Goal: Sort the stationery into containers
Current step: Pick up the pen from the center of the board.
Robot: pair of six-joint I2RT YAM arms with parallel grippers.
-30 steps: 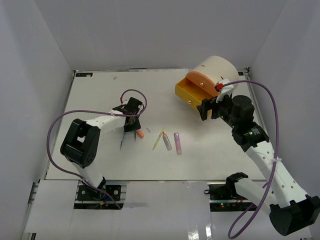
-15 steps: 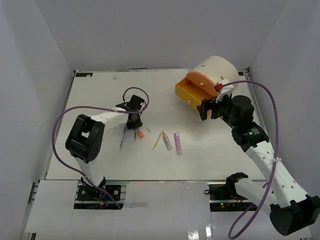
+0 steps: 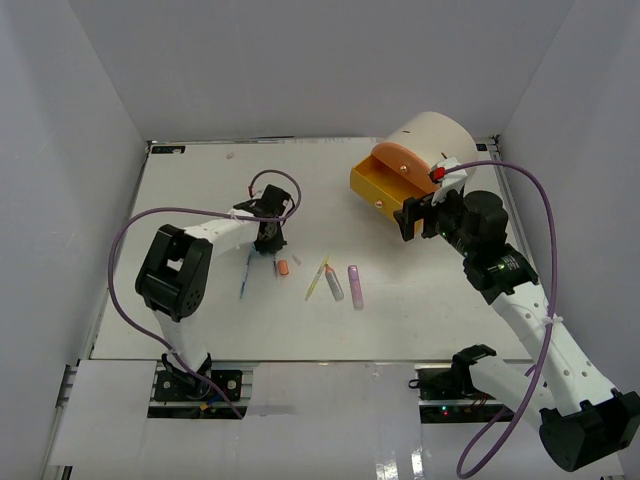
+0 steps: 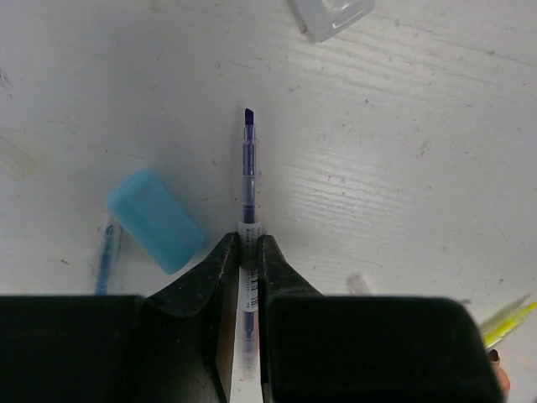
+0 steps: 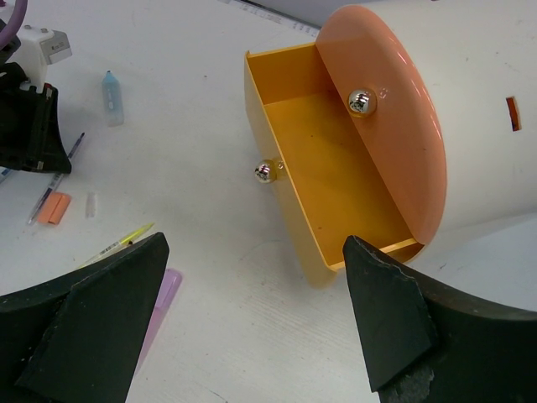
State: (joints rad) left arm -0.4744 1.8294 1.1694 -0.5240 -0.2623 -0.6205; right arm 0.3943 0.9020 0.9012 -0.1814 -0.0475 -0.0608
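Note:
My left gripper (image 3: 268, 238) (image 4: 248, 240) is shut on a slim blue pen (image 4: 248, 168) low over the table, the pen's tip pointing ahead. A teal cap (image 4: 155, 221) and a second blue pen (image 4: 104, 253) lie just left of it. My right gripper (image 3: 412, 218) (image 5: 254, 243) is open and empty in front of the open yellow drawer (image 5: 336, 168) (image 3: 372, 185). This drawer sits under the orange drawer face (image 5: 394, 126) of the cream cylinder (image 3: 430, 135). An orange cap (image 3: 282, 267), a yellow pen (image 3: 317, 280), a grey marker (image 3: 334, 285) and a purple marker (image 3: 355, 286) lie mid-table.
A clear piece (image 4: 333, 13) lies to the right of the left gripper. A teal-capped piece (image 5: 112, 96) lies on the table beyond the left gripper. White walls enclose the table on three sides. The yellow drawer looks empty inside.
My left gripper has shifted slightly right and away over the pens, and its elbow has swung in. The right arm has not moved.

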